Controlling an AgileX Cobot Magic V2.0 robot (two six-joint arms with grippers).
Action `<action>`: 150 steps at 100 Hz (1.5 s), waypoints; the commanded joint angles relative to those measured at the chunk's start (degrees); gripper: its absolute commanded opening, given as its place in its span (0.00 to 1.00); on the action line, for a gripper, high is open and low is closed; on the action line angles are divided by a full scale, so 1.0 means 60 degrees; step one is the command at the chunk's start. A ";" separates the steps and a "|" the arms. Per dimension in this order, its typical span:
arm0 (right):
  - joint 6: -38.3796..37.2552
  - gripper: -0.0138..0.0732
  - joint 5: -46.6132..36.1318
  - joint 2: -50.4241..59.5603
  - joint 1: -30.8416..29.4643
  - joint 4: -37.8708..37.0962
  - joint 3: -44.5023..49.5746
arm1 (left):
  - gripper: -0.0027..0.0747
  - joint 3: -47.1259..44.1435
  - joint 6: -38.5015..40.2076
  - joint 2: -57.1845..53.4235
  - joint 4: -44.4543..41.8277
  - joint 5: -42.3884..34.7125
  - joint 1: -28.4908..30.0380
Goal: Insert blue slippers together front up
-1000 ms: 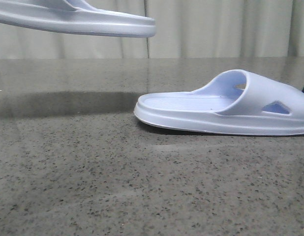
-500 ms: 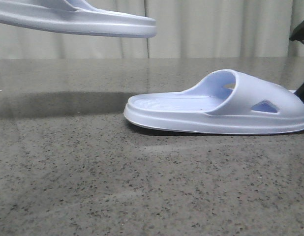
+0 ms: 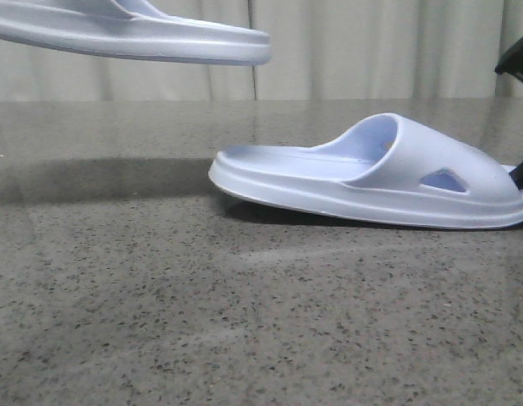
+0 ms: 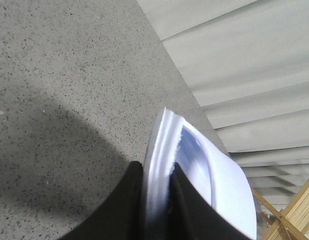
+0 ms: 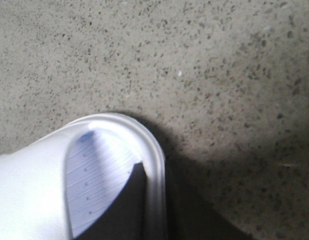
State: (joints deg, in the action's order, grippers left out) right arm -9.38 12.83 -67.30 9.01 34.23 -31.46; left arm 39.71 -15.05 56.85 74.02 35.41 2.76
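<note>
One blue slipper (image 3: 160, 38) hangs in the air at the top left of the front view. My left gripper (image 4: 157, 200) is shut on its sole edge, with one black finger (image 4: 122, 205) on each side, and the slipper (image 4: 219, 175) stretches away above the table. The second blue slipper (image 3: 371, 182) is low over the table at the right, tilted, with its left end slightly raised. My right gripper (image 5: 157, 200) is shut on its rim (image 5: 154, 165), one finger (image 5: 127, 210) on the ribbed footbed. In the front view only a dark part of the right gripper (image 3: 520, 63) shows.
The speckled grey stone table (image 3: 202, 321) fills the lower front view. A pale curtain (image 3: 371, 46) hangs behind it. A wooden frame (image 4: 294, 210) shows at the edge of the left wrist view.
The right slipper has slid left and tilted, its left end lifting a little. The right gripper has come further into view at the right edge. The raised left slipper has barely moved.
</note>
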 commanded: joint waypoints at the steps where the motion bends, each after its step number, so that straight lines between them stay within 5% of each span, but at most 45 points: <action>1: 0.0086 0.04 0.0143 0.0655 0.0008 -0.0038 -0.0268 | 0.07 0.0242 0.0004 -0.0165 0.0520 0.0033 0.0015; 50: 0.0537 0.04 0.2965 0.4078 0.0008 -0.0183 -0.1737 | 0.07 0.0242 0.0004 -0.0145 0.0520 -0.0052 0.0015; 113: 0.0537 0.04 0.0254 0.4742 0.0008 0.0119 -0.2637 | 0.07 0.0242 -0.0033 -0.0145 0.1519 0.1405 0.0015; 150: 0.0537 0.04 0.0502 0.4167 0.0008 0.0546 -0.2637 | 0.07 0.0242 -0.0542 -0.0145 0.2387 0.1914 -0.0619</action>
State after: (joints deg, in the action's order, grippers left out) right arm -6.87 18.92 -41.12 9.12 36.08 -45.13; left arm 39.71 -17.95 56.85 83.80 45.79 -0.36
